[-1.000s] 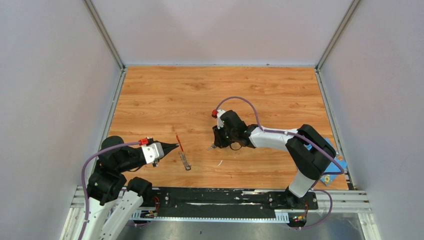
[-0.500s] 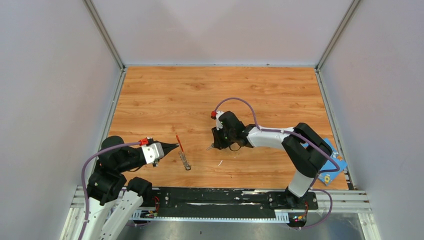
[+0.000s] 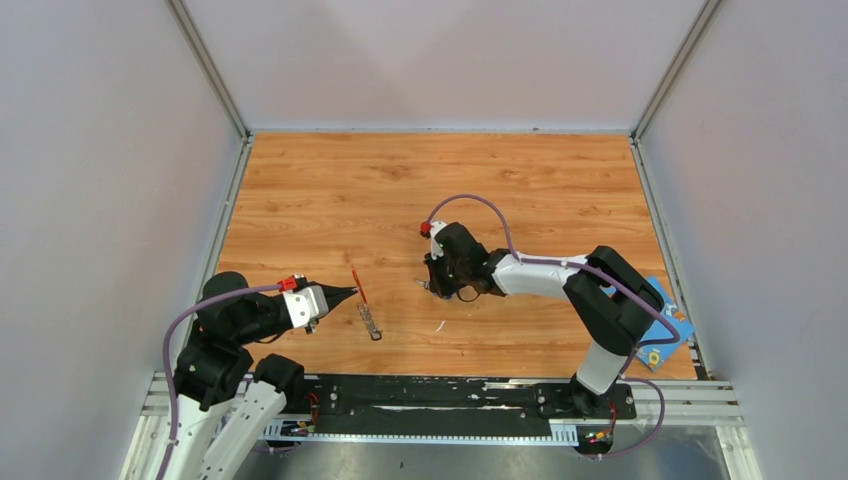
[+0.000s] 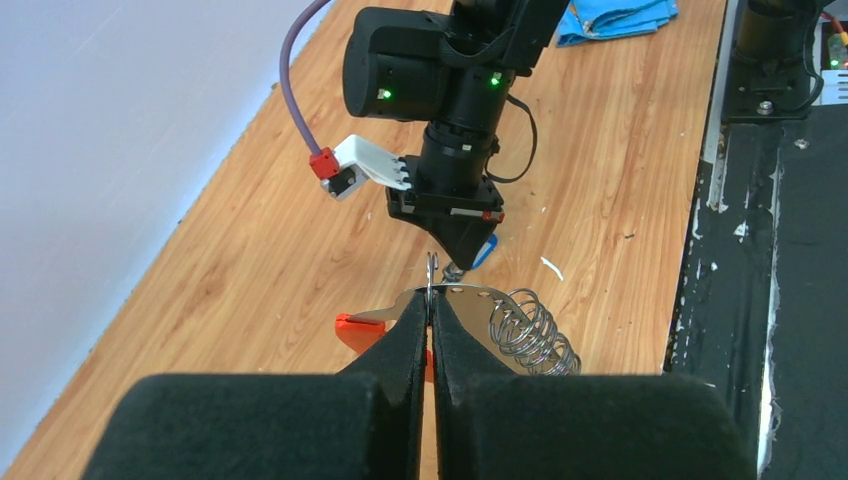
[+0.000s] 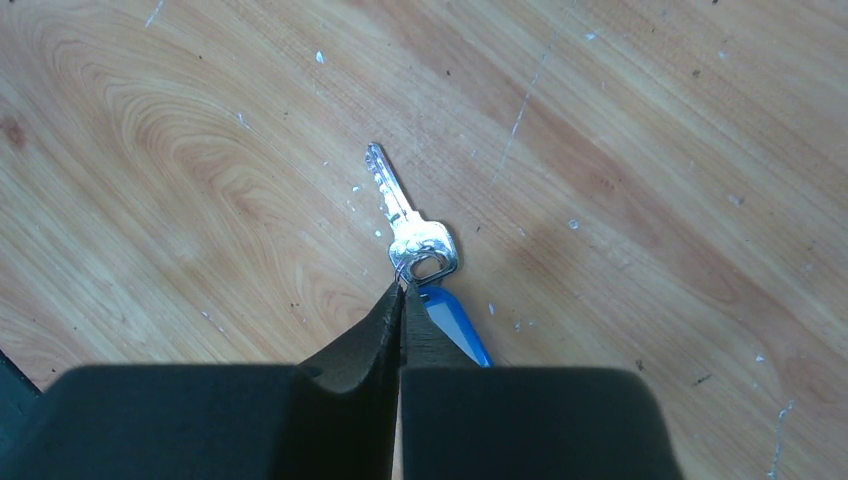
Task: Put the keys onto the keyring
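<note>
My left gripper (image 3: 352, 292) is shut on the keyring (image 3: 358, 286), a metal plate with a red part and a wire coil (image 3: 371, 321) hanging toward the table. In the left wrist view my tips (image 4: 431, 298) pinch a thin metal edge of the keyring (image 4: 470, 300), with its red part (image 4: 352, 329) and wire coil (image 4: 528, 335) beside them. My right gripper (image 3: 430, 287) is shut at the head of a silvery key (image 5: 408, 225) that has a blue-and-white oval tag (image 5: 455, 325). Its tips (image 5: 402, 289) pinch the small ring there. The black-headed key is out of view.
A blue cloth (image 3: 664, 336) lies at the table's right edge behind the right arm, also in the left wrist view (image 4: 620, 18). A small white scrap (image 3: 438, 325) lies on the wood between the grippers. The black base rail (image 3: 450, 395) runs along the near edge.
My right gripper with the key has come down slightly. My left gripper and the keyring have not moved.
</note>
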Robot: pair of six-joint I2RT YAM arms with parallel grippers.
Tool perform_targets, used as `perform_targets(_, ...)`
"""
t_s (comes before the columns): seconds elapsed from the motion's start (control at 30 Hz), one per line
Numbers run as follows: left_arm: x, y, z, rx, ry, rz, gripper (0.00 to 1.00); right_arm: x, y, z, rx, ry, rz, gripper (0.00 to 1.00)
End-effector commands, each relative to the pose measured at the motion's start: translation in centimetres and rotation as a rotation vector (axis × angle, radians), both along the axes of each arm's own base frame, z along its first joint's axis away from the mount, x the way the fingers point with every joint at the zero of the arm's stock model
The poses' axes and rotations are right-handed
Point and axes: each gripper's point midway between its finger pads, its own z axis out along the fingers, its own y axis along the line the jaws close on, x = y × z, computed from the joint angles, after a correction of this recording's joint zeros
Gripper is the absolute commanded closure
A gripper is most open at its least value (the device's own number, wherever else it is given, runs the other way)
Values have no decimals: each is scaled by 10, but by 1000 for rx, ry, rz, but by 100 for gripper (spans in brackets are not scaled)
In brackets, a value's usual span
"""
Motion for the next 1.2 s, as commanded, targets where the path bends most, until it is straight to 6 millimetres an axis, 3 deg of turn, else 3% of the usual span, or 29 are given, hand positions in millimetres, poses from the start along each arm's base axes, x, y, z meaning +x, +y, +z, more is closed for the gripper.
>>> perform_targets(0.0,2,2,8,-5,-35,12,100,5,6,14,15,-86,10,100)
perform_targets(0.33,2,1,2,3,-30,6,100,-4,9,47,39,-310,152,100)
perform_targets(0.47,1,1,3,0,-30,1,100,-1,-5,40,-24,-273,73,100)
perform_targets(0.5,1,1,2,0,-29,2,100,-3,-6,37,-34,-238,51,97)
perform_targets(0.63,0,1,2,-3,-31,5,100,-12,0,22,-31,-131,36,62)
perform_targets(0.7,-1,1,3,-5,-30,4,100,-13,0,18,-31,-117,61,54)
perform_targets(0.93,-2,0,3,-8,-28,-7,100,1,-13,26,-16,-315,351,54)
perform_targets(1.07,-1,0,5,-9,-29,-8,100,18,-21,17,21,-255,378,54)
perform_targets(1.17,-1,1,7,-11,-39,-1,100,9,-16,7,53,-201,437,54)
